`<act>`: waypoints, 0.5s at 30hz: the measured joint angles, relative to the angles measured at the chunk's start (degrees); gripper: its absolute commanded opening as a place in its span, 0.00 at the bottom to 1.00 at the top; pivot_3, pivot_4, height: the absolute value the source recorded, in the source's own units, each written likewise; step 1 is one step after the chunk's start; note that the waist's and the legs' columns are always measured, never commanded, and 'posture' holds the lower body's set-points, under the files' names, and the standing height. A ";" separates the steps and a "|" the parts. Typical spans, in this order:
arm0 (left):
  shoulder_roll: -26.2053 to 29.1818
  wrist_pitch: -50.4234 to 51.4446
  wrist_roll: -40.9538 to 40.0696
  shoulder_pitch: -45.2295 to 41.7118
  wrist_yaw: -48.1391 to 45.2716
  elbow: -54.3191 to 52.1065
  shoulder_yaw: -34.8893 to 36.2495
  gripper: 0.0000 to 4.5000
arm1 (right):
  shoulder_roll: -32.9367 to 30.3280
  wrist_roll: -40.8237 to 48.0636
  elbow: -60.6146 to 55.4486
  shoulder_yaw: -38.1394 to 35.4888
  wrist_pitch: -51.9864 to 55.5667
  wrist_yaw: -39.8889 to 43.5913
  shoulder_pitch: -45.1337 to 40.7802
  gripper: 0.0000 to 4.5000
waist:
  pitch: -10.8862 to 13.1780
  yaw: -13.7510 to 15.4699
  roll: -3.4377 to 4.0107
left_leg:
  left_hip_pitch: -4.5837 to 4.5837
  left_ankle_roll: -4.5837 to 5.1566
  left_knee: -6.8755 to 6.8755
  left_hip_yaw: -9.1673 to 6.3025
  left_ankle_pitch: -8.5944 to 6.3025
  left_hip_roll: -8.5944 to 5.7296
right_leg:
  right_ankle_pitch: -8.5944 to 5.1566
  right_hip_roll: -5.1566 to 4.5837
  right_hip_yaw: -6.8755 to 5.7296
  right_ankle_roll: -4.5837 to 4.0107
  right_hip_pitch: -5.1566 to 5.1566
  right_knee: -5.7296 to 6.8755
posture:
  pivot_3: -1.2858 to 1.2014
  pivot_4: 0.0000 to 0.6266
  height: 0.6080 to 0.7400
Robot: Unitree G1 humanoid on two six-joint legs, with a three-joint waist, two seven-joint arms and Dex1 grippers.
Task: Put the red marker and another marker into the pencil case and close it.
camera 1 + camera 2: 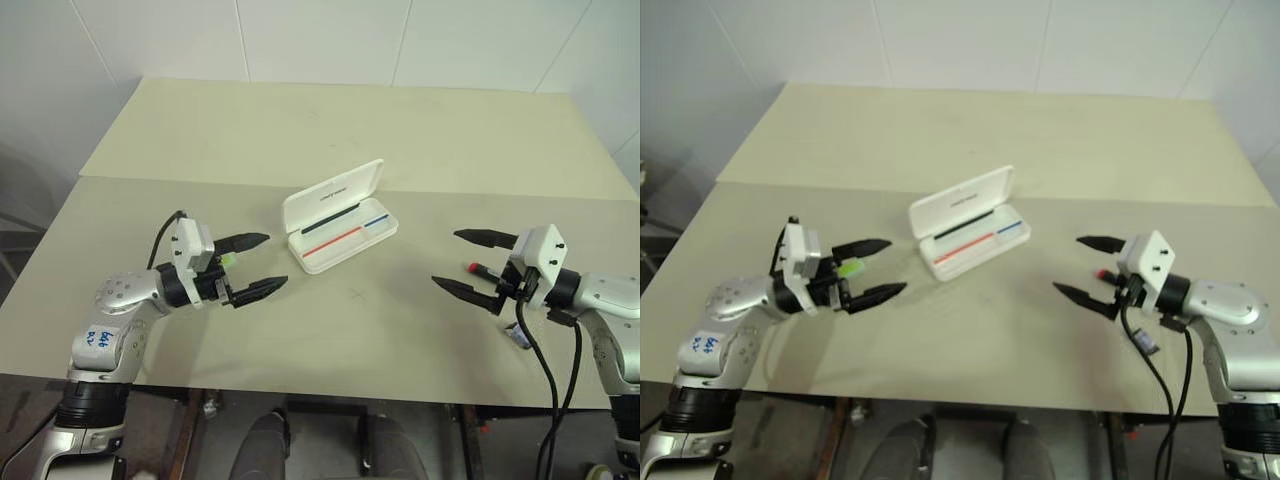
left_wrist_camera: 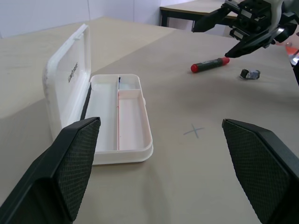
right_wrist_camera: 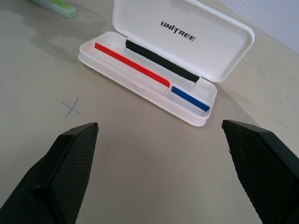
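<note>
- Two grippers, the left gripper (image 1: 257, 265) and right gripper (image 1: 462, 260), are hovering spread wide, holding nothing.
- The pencil case (image 1: 340, 217) is lying open between them.
- The red marker (image 2: 210, 64) is lying under the right gripper, the light-green marker (image 1: 850, 267) under the left; both are looking light, stiff, slippery, best pinched mid-barrel.

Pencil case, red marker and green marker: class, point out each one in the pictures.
pencil case (image 3: 140, 88): right wrist view, tray's front wall.
red marker (image 2: 210, 64): left wrist view, mid-barrel.
green marker (image 3: 56, 6): right wrist view, its body.
</note>
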 measured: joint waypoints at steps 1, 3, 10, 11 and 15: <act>0.00 0.11 0.00 0.00 0.07 -0.12 0.00 0.99 | 0.21 0.01 0.00 0.04 0.18 0.00 -0.03 1.00 | 0.00 -0.01 0.00 | 0.00 0.00 0.00 0.00 0.00 0.00 | 0.00 0.00 0.00 0.00 0.00 0.00 | 0.52 0.24 1.00; 0.00 0.36 0.05 0.00 0.19 -0.30 -0.13 0.99 | 0.41 0.05 -0.03 0.24 0.51 0.00 -0.11 1.00 | 0.00 -0.02 0.00 | 0.00 0.00 0.00 0.00 0.00 0.00 | 0.00 0.01 0.00 0.00 -0.01 0.00 | 0.52 0.24 1.00; -1.68 1.68 3.43 0.20 4.22 -3.49 -3.88 0.99 | 1.16 1.22 -1.98 0.52 2.03 0.02 0.26 1.00 | 0.00 0.07 0.00 | 0.00 0.00 0.00 -0.01 0.00 0.00 | 0.00 0.01 0.01 0.01 0.00 0.00 | 0.52 0.24 1.00; -1.80 1.89 3.57 0.32 4.57 -4.00 -4.34 0.99 | 1.35 1.49 -2.57 0.59 2.39 0.00 0.30 1.00 | 0.00 0.01 0.00 | 0.00 0.00 0.00 0.00 0.00 0.00 | 0.00 0.01 0.02 0.01 0.00 0.00 | 0.52 0.24 1.00; -1.99 2.61 4.05 0.64 5.94 -5.04 -4.82 0.99 | 1.75 2.42 -4.39 2.13 4.39 0.01 0.15 1.00 | 0.00 -0.05 0.00 | 0.01 0.00 0.00 0.00 0.00 0.00 | 0.00 0.01 0.02 0.01 0.00 0.01 | 0.52 0.24 1.00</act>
